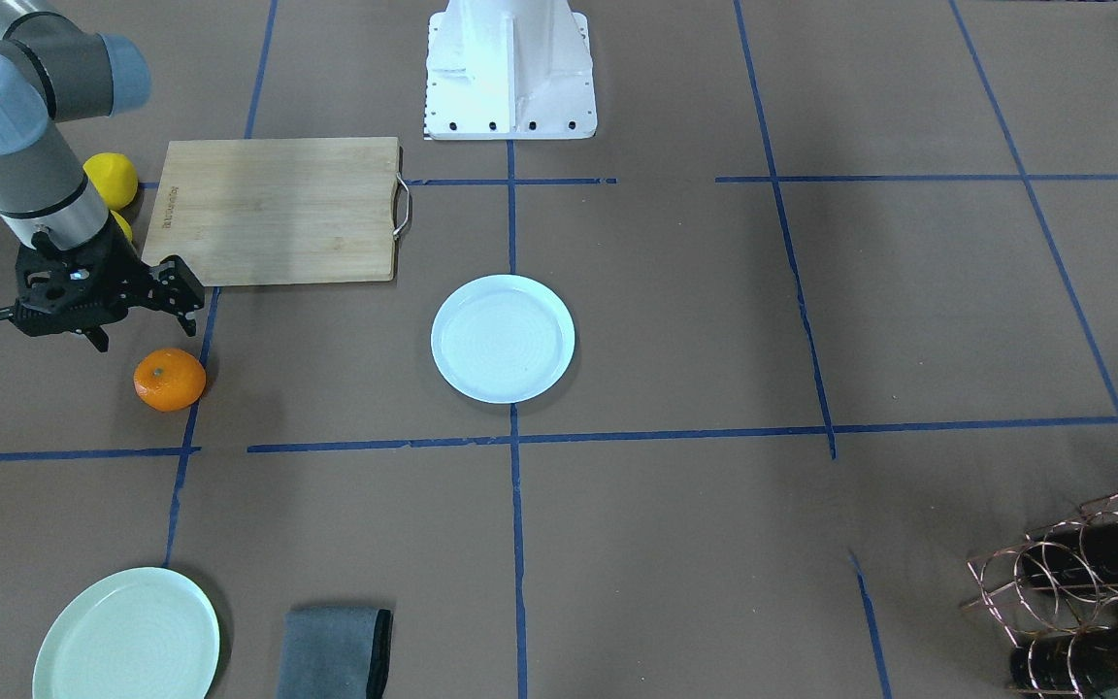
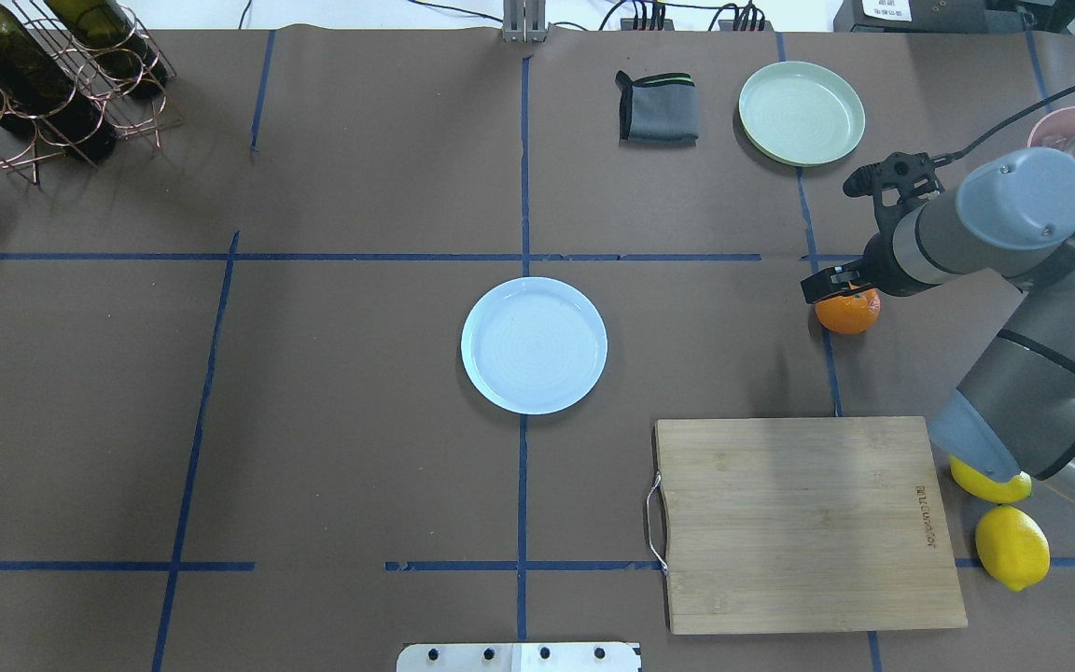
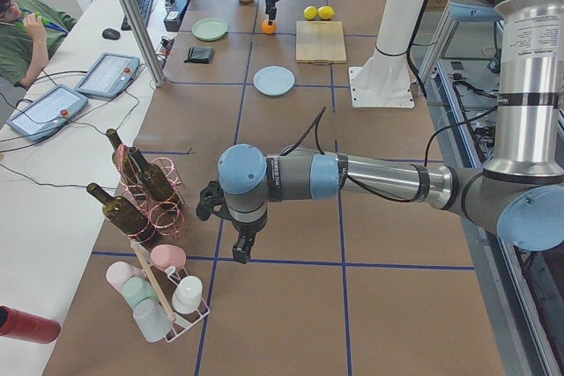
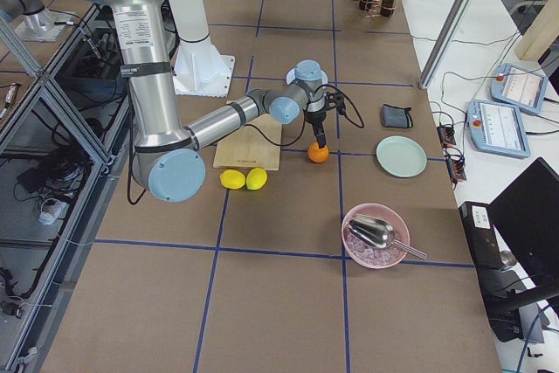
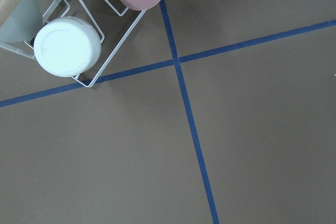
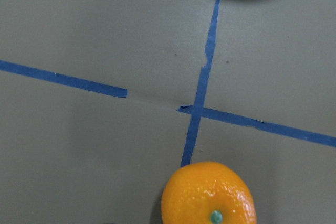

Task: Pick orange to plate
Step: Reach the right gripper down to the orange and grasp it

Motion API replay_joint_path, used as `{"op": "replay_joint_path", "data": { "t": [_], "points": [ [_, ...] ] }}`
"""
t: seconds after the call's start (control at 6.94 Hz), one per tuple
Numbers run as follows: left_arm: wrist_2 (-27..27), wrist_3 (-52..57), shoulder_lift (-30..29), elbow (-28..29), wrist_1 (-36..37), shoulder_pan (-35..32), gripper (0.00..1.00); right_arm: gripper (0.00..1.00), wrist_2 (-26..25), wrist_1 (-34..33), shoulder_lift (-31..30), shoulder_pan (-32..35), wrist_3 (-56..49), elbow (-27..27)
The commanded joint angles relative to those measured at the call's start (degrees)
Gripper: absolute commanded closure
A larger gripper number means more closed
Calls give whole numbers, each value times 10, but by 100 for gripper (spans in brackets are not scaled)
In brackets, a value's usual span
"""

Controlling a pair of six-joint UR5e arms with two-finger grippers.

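The orange (image 1: 169, 379) rests on the brown table, on a blue tape line on the robot's right side; the right wrist view shows the orange (image 6: 208, 195) at its bottom edge. My right gripper (image 1: 144, 333) hangs just above the orange (image 2: 847, 313), open and holding nothing. The pale bluish-white plate (image 2: 534, 344) lies bare at mid-table, well apart from the orange. My left gripper (image 3: 240, 248) shows only in the exterior left view, well above the table's far left end. It is open.
A wooden cutting board (image 2: 803, 523) lies near the robot's right side, two lemons (image 2: 1012, 546) beside it under the right arm. A mint-green plate (image 2: 801, 112) and a grey cloth (image 2: 657, 107) lie beyond the orange. A bottle rack (image 2: 43, 84) stands far left.
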Motion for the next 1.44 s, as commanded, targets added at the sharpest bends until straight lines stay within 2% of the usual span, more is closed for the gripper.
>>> {"op": "replay_joint_path", "data": {
  "t": [0.0,0.14,0.43,0.58,0.72,0.86,1.01,1.15,1.3],
  "points": [
    [0,0,1,-1,-9,0,0,0,-4,14,3,0,-3,-25],
    [0,0,1,-2,-9,0,0,0,-9,15,5,-2,-4,-45],
    [0,0,0,0,-14,0,0,0,-12,14,2,-7,-2,-49],
    [0,0,1,8,-37,0,0,7,-11,14,4,-8,2,-49],
    [1,-2,1,9,-44,0,0,44,-12,13,6,-15,4,-51],
    [0,-2,1,9,-44,0,0,71,-10,14,7,-16,4,-55],
    [0,-2,1,9,-44,0,0,82,-8,14,10,-16,7,-43],
    [0,-2,0,8,-44,0,0,82,-7,5,32,-17,21,-26],
    [0,-2,1,4,-44,0,0,81,-8,-33,87,-27,74,-27]
  ]
}}
